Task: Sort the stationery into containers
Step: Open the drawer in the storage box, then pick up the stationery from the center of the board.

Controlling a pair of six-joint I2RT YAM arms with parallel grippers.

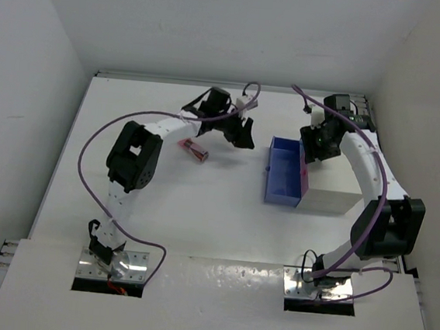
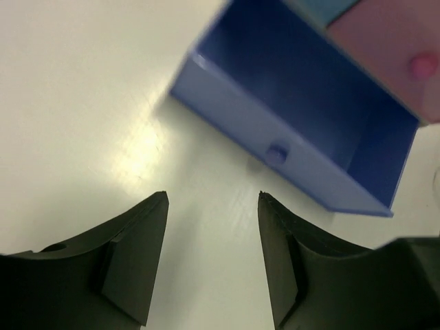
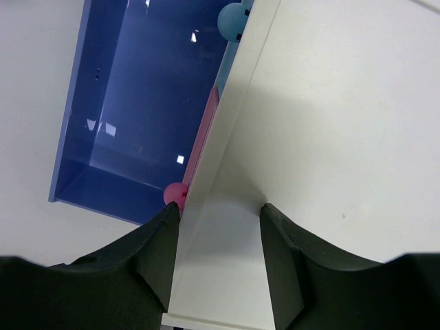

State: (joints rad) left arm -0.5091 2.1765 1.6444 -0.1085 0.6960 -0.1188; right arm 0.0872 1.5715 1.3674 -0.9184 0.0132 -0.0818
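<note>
A short pink-red cylinder (image 1: 192, 150) lies on the white table left of centre. No other stationery pieces show. The blue drawer (image 1: 286, 170) stands pulled out of the white cabinet (image 1: 334, 193) and looks empty in the left wrist view (image 2: 295, 124) and the right wrist view (image 3: 137, 103). The pink drawer (image 2: 385, 41) is shut in the cabinet, with its knob (image 3: 173, 192) showing. My left gripper (image 1: 242, 134) is open and empty between the cylinder and the blue drawer (image 2: 213, 199). My right gripper (image 1: 315, 147) is open over the cabinet's top front edge (image 3: 220, 210).
White walls close in the table on the left, back and right. A light blue knob (image 3: 232, 20) of another drawer shows on the cabinet front. The blue drawer's knob (image 2: 276, 154) faces my left gripper. Purple cables run along both arms.
</note>
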